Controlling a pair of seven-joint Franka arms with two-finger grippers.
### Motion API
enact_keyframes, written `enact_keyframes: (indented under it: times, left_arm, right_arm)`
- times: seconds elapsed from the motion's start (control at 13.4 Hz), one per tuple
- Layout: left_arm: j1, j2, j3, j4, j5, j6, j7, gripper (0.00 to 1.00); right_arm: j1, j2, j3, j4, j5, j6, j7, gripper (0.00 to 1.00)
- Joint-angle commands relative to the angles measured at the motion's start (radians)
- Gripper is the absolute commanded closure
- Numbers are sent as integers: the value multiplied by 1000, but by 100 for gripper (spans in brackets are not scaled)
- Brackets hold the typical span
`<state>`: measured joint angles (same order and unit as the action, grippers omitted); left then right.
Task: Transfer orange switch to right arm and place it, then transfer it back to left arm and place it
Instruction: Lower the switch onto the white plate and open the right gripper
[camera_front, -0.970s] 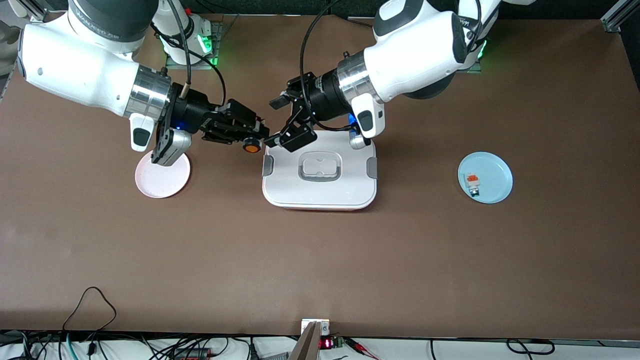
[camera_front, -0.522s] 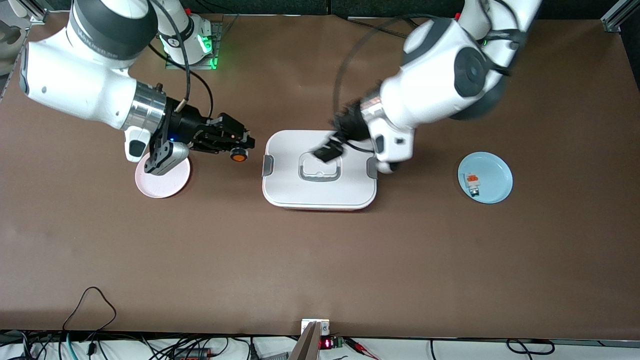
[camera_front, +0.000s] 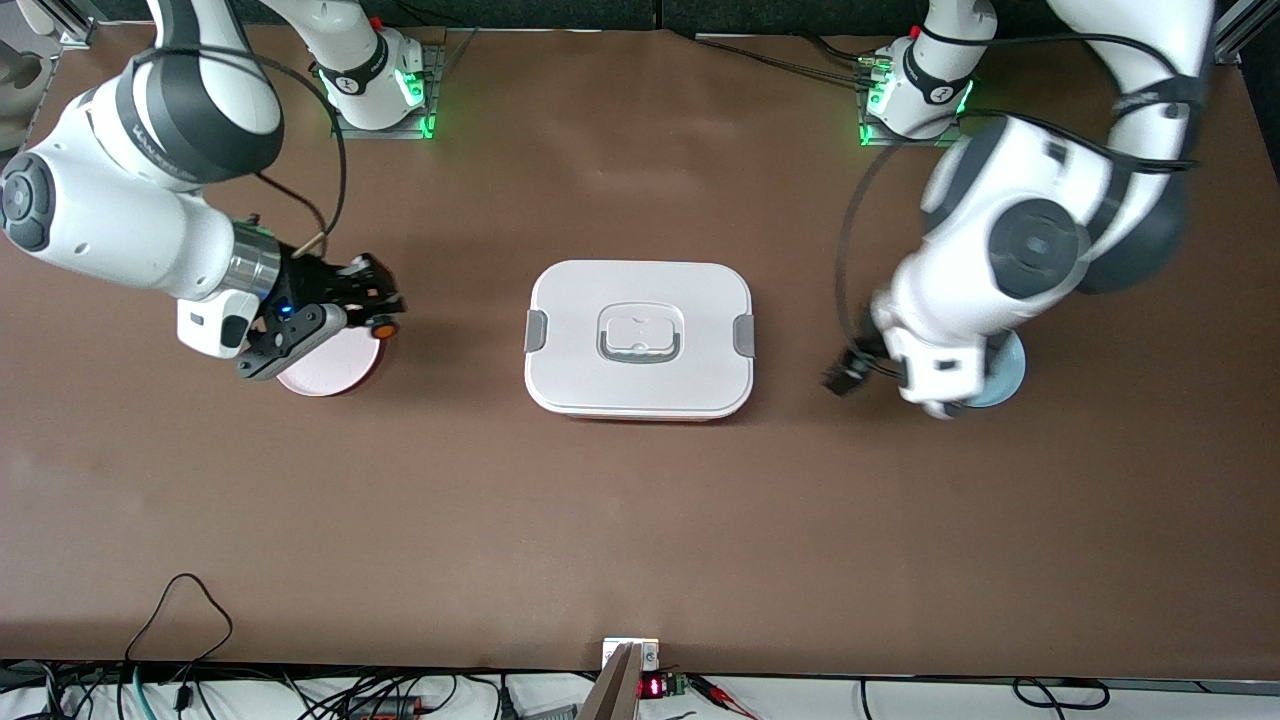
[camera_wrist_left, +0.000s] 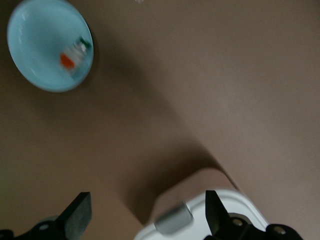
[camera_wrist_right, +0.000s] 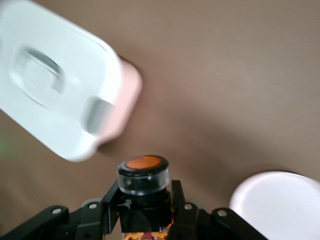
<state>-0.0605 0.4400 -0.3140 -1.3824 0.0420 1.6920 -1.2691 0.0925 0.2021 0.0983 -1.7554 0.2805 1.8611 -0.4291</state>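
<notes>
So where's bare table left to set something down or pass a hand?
Bare: the wide strip nearer the camera than the box, and the gaps between the box and the pink plate and blue plate. Crowded: right pincer holding the orange switch over the pink plate; left pincer beside the blue plate.

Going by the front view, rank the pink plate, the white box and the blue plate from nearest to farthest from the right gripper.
1. Pink plate: right under the right gripper, which is shut on the orange switch, at the right arm's end of the table.
2. White box: mid-table.
3. Blue plate: at the left arm's end, partly hidden under the left arm.
</notes>
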Motion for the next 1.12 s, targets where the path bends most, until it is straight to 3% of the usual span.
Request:
enact_keyframes:
  times: [0.0,0.15,0.3,0.52,0.67,1.04]
  left_arm:
    - [97,-73,-19,-73,53,-3,144,0]
    - [175,-157,-31,-134,58,-6,290,0]
    - [209,-229,-20,-184,50,-5,461,0]
    - [170,-322,84,-239,47,-8,672,0]
    - [125,-389,162,-294,44,-6,804,0]
    - [105,-555,203,-424,36,-8,957,0]
  right_arm:
    - [-28,35,12,-27,-204,9,-188,84]
    - [-40,43,12,-70,-328,68,-310,84]
    - [-72,52,11,-119,-351,139,-425,84]
    - [-114,60,11,-215,-401,294,-589,84]
    - [-151,75,11,-266,-406,377,-719,84]
    - [-198,120,11,-370,-406,502,-861,84]
